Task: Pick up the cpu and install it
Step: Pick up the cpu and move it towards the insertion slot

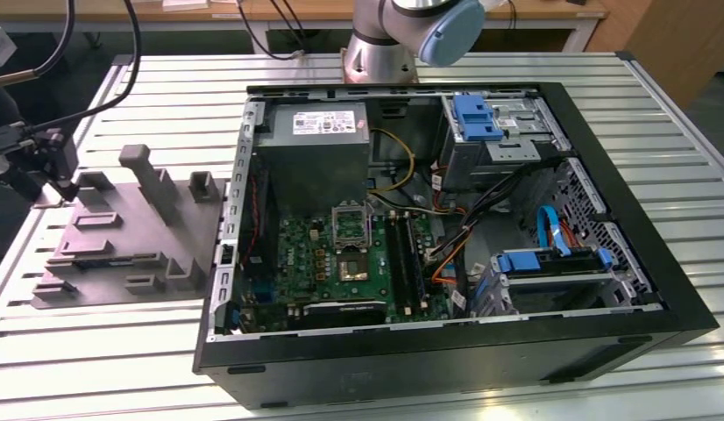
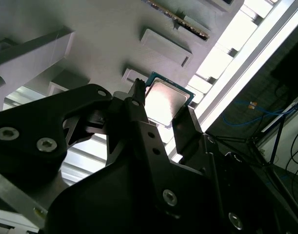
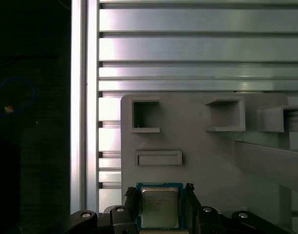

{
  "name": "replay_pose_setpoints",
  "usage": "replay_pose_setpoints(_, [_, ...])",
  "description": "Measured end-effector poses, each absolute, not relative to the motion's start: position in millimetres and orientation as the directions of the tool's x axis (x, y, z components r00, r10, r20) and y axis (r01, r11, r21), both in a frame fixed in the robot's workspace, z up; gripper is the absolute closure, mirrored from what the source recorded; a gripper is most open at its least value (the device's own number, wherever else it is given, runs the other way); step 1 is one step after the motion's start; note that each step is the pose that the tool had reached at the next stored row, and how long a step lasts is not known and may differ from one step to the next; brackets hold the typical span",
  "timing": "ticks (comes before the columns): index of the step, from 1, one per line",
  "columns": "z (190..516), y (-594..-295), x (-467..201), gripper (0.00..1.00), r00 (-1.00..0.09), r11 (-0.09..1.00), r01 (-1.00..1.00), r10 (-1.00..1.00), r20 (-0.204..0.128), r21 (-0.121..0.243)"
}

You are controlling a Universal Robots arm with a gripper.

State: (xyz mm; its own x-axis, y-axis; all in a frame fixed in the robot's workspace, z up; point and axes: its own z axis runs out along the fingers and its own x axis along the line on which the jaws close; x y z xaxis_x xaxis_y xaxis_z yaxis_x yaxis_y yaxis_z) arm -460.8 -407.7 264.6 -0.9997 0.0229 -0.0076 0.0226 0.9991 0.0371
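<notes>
I see the gripper at about nine o'clock in the exterior view, low over the far corner of the grey fixture. This fixture lies on the slatted metal table, at nine o'clock from the open computer case and just beside it.

In the first wrist view, the cpu sits between the two black fingers, with its dull silver top turned to the camera. Each finger meets one edge of the chip, so I judge the jaws to be clenched on the cpu from two opposite sides. The second wrist view shows the same grip: the chip is pinched at the fingertips, over the pale surface of the fixture. The chip does not rest on the fixture but is held above it.

Inside the case, the green motherboard lies flat, and its socket is near the middle of the board, well apart from the gripper, at about three o'clock from it. The arm's base stands at twelve o'clock, behind the case.
</notes>
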Motion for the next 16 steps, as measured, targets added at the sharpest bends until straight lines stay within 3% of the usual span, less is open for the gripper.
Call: replay_pose_setpoints(16, [267.4,-407.7,-460.8,0.53,-1.000,0.999,0.023,0.023,-0.008,0.037])
